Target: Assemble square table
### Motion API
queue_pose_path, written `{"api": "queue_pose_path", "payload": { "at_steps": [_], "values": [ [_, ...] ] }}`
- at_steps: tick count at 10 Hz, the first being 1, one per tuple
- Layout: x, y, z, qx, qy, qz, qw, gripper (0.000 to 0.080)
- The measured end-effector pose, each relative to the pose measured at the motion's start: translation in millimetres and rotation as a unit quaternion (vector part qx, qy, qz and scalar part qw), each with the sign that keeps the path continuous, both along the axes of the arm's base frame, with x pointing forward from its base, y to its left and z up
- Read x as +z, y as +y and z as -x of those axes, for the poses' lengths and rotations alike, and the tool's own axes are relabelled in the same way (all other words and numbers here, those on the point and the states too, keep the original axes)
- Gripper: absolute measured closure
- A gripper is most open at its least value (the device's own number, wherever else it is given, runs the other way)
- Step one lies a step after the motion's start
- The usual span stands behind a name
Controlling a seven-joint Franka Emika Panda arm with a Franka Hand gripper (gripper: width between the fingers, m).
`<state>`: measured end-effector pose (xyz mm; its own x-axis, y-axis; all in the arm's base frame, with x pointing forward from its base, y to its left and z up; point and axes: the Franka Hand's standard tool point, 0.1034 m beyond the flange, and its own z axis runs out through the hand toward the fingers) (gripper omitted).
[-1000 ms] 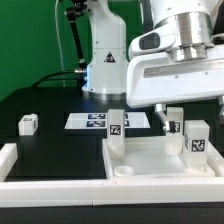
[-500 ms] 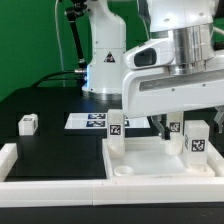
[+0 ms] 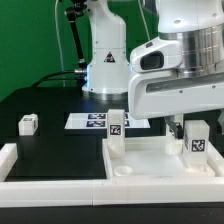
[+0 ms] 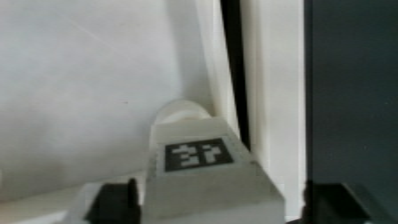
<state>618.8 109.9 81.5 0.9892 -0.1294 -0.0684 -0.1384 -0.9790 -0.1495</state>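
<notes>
Wrist view shows the claw (image 4: 222, 203) at work. Its two dark fingers (image 4: 118, 203) stand either side of a white block leg (image 4: 196, 150) whose tag faces the camera. The blur does not let me tell whether they press the leg or stand just clear of it.

Exterior view shows that leg below the arm's broad white wrist (image 3: 180, 80), which hangs low over the far edge of the square slab (image 3: 160, 157). Only that view gives the rest. The slab lies on the black desk (image 3: 50, 135) beside the white rail (image 3: 50, 168). A second leg (image 3: 115, 124) stands upright at the slab's far corner on the exterior view's left, and a third leg (image 3: 197, 139) stands on the right. A fourth leg (image 3: 28, 123) sits well apart on the desk, and the marker board (image 3: 88, 121) lies beyond.
</notes>
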Motion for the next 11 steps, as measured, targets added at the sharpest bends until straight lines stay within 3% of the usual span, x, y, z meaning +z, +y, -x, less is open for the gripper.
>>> {"api": "queue_pose_path", "payload": {
  "at_steps": [1, 2, 5, 7, 8, 9, 10, 11],
  "values": [
    [-0.2, -0.2, 0.1, -0.031, 0.005, 0.002, 1.000, 0.0435],
    [-0.3, 0.3, 0.3, -0.071, 0.012, 0.003, 0.997, 0.0505],
    [-0.2, 1.9, 0.5, -0.173, 0.028, 0.007, 0.984, 0.0506],
    [-1.4, 3.8, 0.8, -0.294, 0.049, 0.012, 0.954, 0.0506],
    [-2.5, 3.4, -0.4, -0.363, 0.062, 0.009, 0.930, 0.0506],
    [-3.2, 2.5, -7.9, -0.468, 0.066, -0.024, 0.881, 0.0506],
    [-3.3, 3.8, -9.3, -0.562, 0.088, -0.037, 0.822, 0.0506],
    [-3.7, 5.4, -9.5, -0.606, 0.097, -0.037, 0.789, 0.0506]
  ]
}}
